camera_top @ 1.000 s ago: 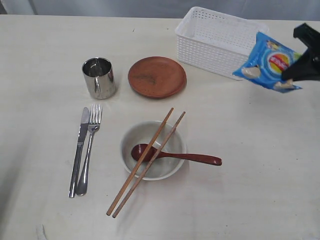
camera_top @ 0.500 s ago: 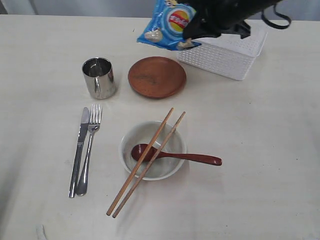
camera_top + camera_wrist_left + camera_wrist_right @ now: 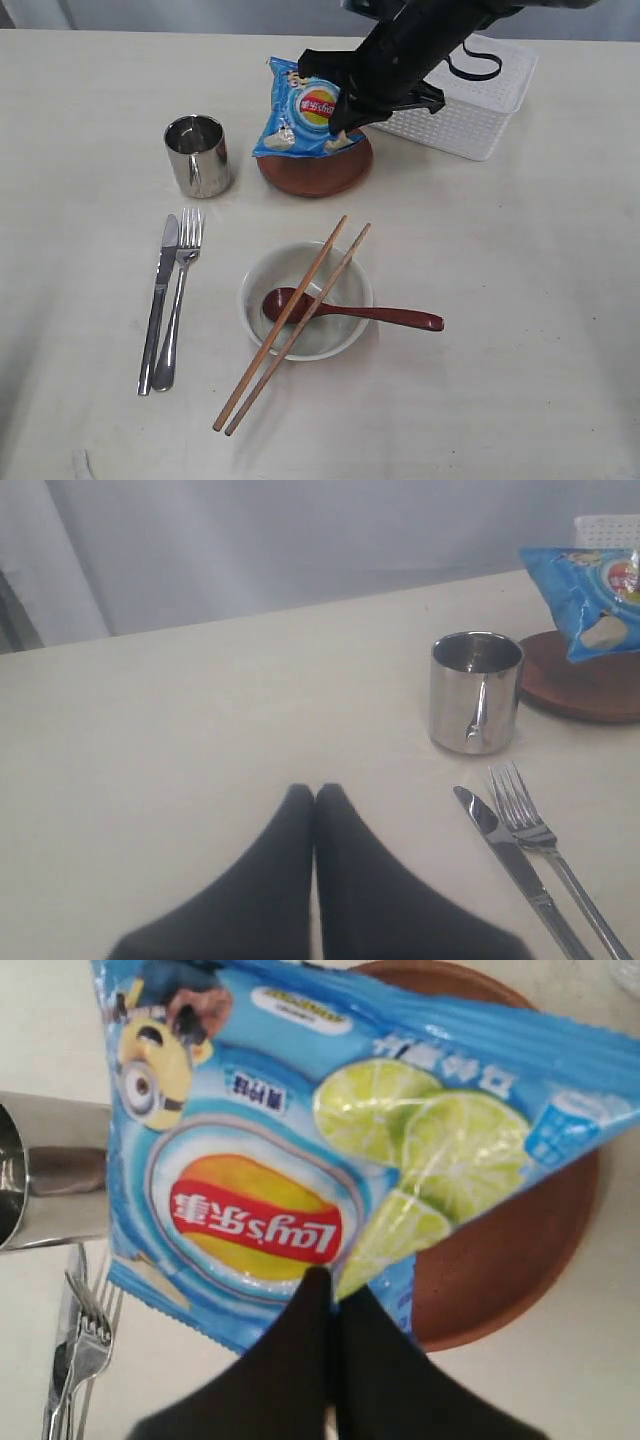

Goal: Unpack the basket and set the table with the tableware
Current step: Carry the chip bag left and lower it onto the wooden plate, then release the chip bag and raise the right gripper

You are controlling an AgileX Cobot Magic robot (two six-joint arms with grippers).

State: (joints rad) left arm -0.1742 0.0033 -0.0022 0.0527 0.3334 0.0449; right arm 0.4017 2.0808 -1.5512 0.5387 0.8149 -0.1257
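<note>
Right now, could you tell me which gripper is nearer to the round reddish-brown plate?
Right. The right gripper holds the blue chip bag just above the plate; the left gripper sits shut farther off, with the shiny steel cup between it and the plate.

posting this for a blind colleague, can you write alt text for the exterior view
The right gripper holds a blue chip bag over a reddish-brown plate on a cream table, with a white basket beyond. In front are a steel cup, a knife and fork, and a white bowl holding a red spoon and two chopsticks.
</note>
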